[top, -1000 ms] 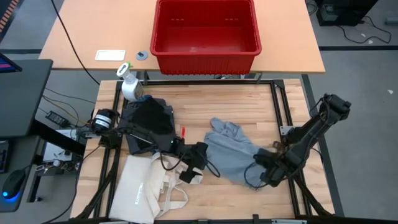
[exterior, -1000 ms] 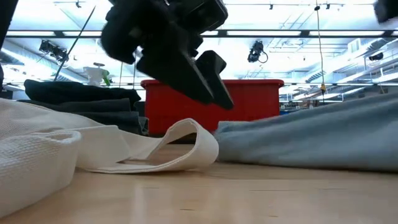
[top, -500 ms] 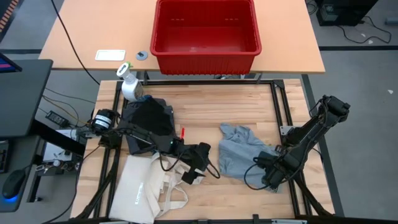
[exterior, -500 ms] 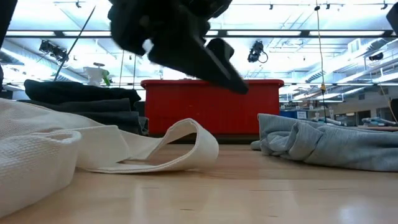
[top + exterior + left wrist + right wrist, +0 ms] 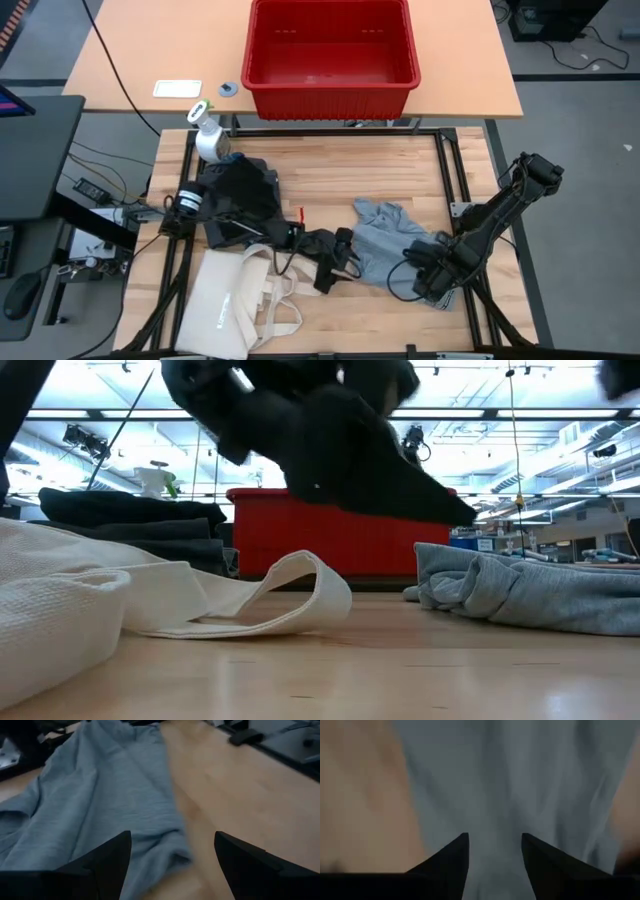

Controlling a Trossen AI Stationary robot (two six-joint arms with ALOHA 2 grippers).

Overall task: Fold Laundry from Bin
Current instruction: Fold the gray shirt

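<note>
Grey garment (image 5: 385, 240) between two parted tools, left tool (image 5: 347, 255), right tool (image 5: 420, 268); tote (image 5: 235, 300) nearby

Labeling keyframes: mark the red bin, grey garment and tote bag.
red bin (image 5: 331, 88): high view, front wall.
grey garment (image 5: 385, 240): high view, middle of the cloth.
tote bag (image 5: 222, 305): high view, bag body.

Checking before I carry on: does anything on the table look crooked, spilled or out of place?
The light grey garment lies bunched and creased between the left claw and right claw, not flat. The red bin is empty. Nothing spilled.
</note>
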